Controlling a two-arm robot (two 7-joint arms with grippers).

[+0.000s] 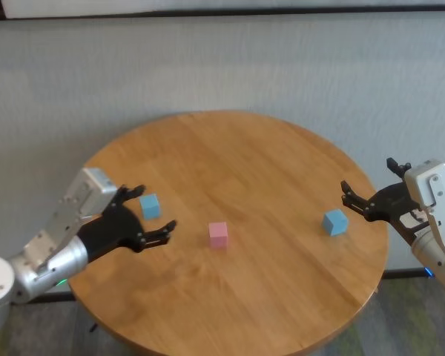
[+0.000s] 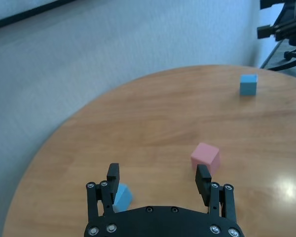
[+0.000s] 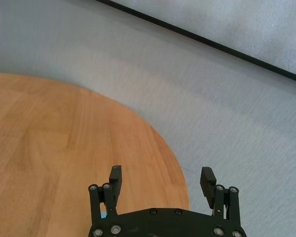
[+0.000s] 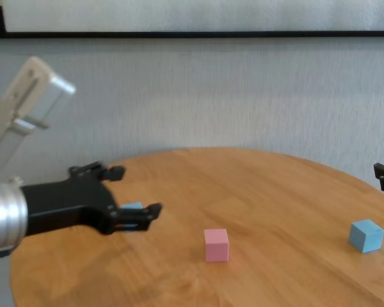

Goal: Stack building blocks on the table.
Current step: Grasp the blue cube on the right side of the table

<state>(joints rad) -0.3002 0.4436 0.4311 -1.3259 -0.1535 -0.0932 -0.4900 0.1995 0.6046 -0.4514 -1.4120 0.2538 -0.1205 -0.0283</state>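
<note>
On the round wooden table (image 1: 245, 148) lie three building blocks, all apart. My left gripper (image 1: 156, 208) hovers open over the table's left part. One light blue block (image 1: 150, 205) rests on the wood between its spread fingers, close to one finger (image 2: 113, 178), which partly hides that blue block (image 2: 121, 195). The pink block (image 1: 218, 233) sits near the middle, just past the other fingertip (image 2: 203, 177). A second light blue block (image 1: 334, 222) lies at the right. My right gripper (image 1: 367, 174) stands open by the table's right edge, just beyond it.
A grey carpeted floor surrounds the table, with a pale wall and a dark baseboard (image 3: 202, 42) behind. The far half of the tabletop (image 4: 243, 185) is bare wood.
</note>
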